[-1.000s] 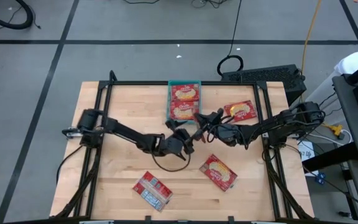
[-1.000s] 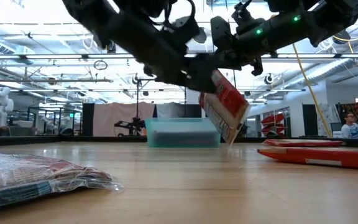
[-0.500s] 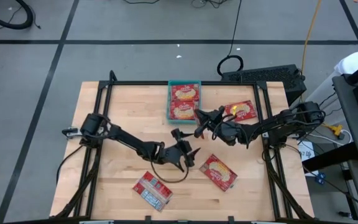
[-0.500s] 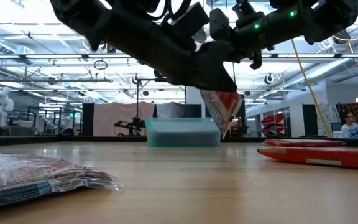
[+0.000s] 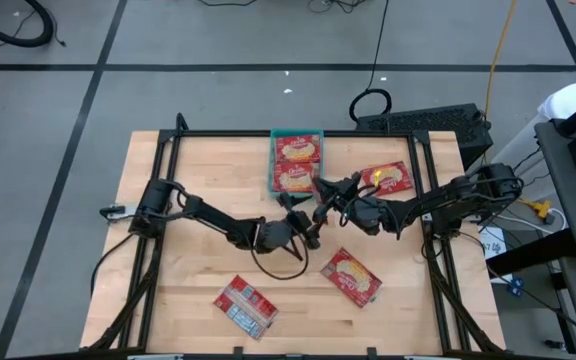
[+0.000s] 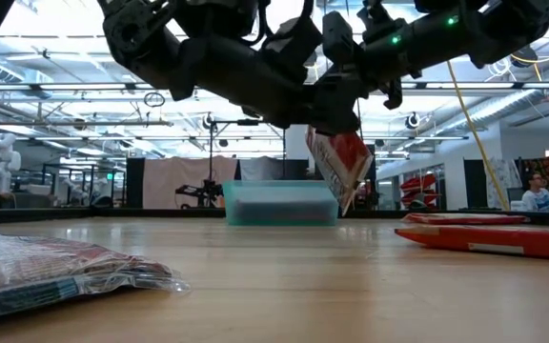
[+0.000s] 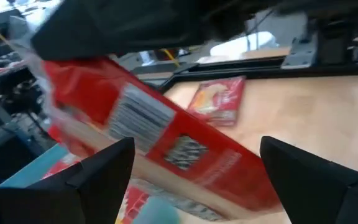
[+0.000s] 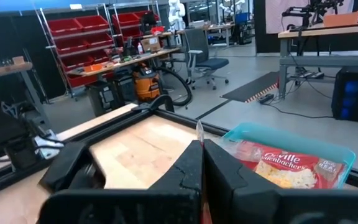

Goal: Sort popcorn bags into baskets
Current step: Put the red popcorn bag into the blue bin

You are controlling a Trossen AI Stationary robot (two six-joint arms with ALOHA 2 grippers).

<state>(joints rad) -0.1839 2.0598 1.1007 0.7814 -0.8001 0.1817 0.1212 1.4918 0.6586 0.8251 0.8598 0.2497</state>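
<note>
One popcorn bag (image 6: pixel 339 164) hangs pinched by the right gripper (image 5: pixel 320 210) — left gripper (image 5: pixel 308 232) spread beside it.

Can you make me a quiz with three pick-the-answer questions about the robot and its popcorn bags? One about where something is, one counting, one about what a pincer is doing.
1. Where is the popcorn bag held by the right pincer? A on a chair; B in the air above the table; C on the floor.
2. How many popcorn bags lie in the teal basket? A none; B two; C five.
3. The left pincer is: A open; B shut on a bag; C shut on the teal basket.
Answers: B, the low view shows it hanging clear of the wood; B, the high view shows two; A, its fingers stand wide apart.
</note>
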